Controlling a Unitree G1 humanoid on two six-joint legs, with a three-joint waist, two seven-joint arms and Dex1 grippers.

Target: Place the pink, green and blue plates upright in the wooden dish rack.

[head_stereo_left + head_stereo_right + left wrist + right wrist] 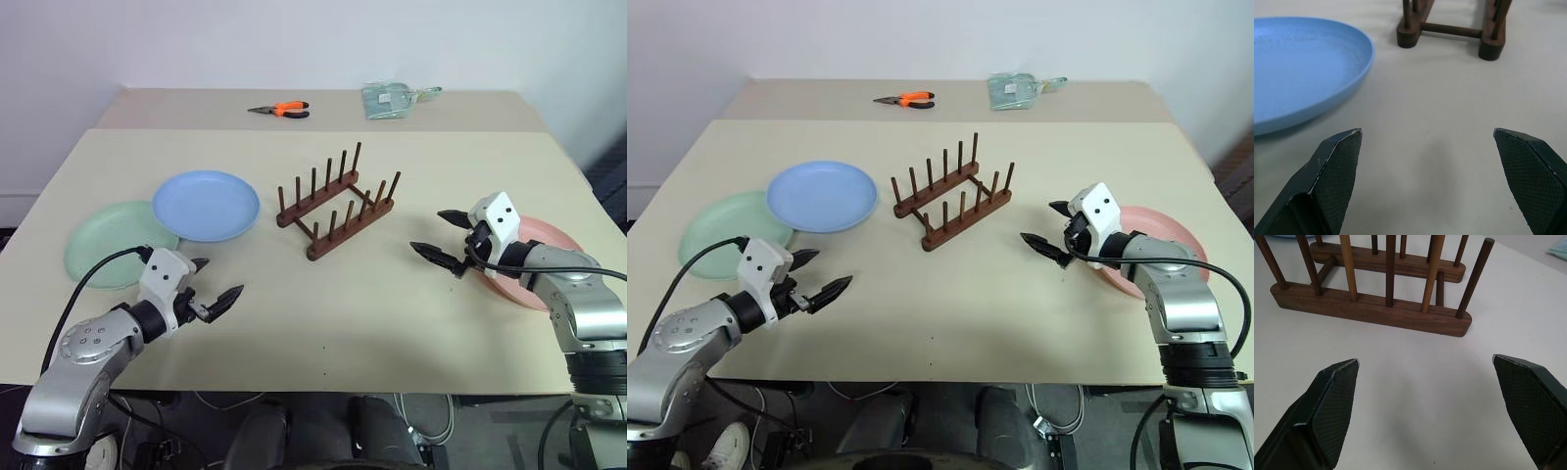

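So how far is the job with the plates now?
Nothing is done yet: the wooden dish rack holds no plate. Both grippers are open, holding nothing. All three remain flat on the table: blue plate overlapping green plate, pink plate behind the right arm.

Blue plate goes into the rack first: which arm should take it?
Left. The blue plate lies on the robot's left, just ahead of the open left gripper; the right gripper is past the wooden dish rack, beside the pink plate.

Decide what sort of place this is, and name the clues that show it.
Probably a lab or test room, not a kitchen: a bare beige table against a plain wall, orange-handled pliers lying behind a wooden dish rack, and cables under the table.
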